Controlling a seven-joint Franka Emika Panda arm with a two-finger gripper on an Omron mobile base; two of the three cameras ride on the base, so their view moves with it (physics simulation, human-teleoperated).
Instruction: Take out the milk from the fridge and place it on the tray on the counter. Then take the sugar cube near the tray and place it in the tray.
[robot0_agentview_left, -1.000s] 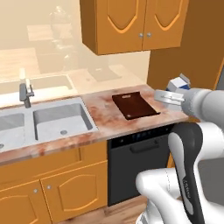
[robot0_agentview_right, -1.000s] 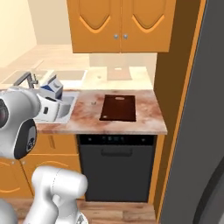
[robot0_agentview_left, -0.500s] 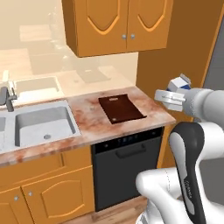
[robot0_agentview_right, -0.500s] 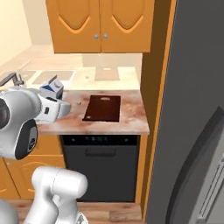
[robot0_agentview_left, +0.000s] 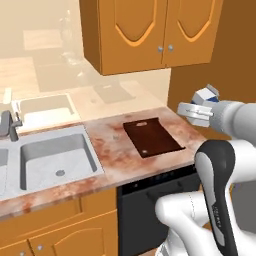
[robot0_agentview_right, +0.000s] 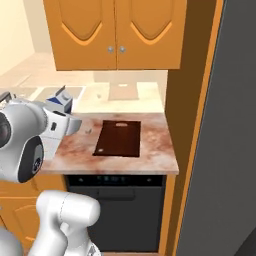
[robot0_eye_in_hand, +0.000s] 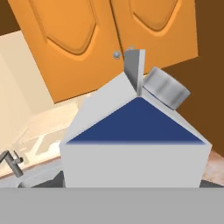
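view: whole pic has slid since a sec ago. That's my base driving, not stuff moving. Sink (robot0_agentview_left: 57, 157) now sits far left in the left base view; board nearer the middle.
arm vs base: hand looks same place rel. to the base cams across the sec, so I read it as carrying, not reaching.
gripper (robot0_agentview_left: 196, 112): closed on the carton, fingers at mid width, no change in the last sec. Tips themselves hidden behind the carton in the hand view, so contact is my read from how the carton rides with the hand.
milk (robot0_eye_in_hand: 135, 140): in the hand, up in the air, upright or close to it. Grey cap and gable top face the hand cam. In the left base view it sits right of the board and above counter level. In the right base view (robot0_agentview_right: 59, 101) it hangs left of the board.
tray (robot0_agentview_left: 152, 136): dark board on the counter (robot0_agentview_left: 110, 150), bare, nothing on it yet.
fridge (robot0_agentview_right: 225, 150): grey slab at right edge of the right base view, shut side on as far as I can tell.
sugar cube (robot0_agentview_right: 87, 131): tiny pale speck on the counter just left of the board. Too small to be sure.
meaning: milk is out of the fridge, lineup w/ the board is better, placing not yet done.
next, my guess: swing the carton over the board, lower, let go. Then the cube.
risk: carton is tall for its base, could tip if released high.
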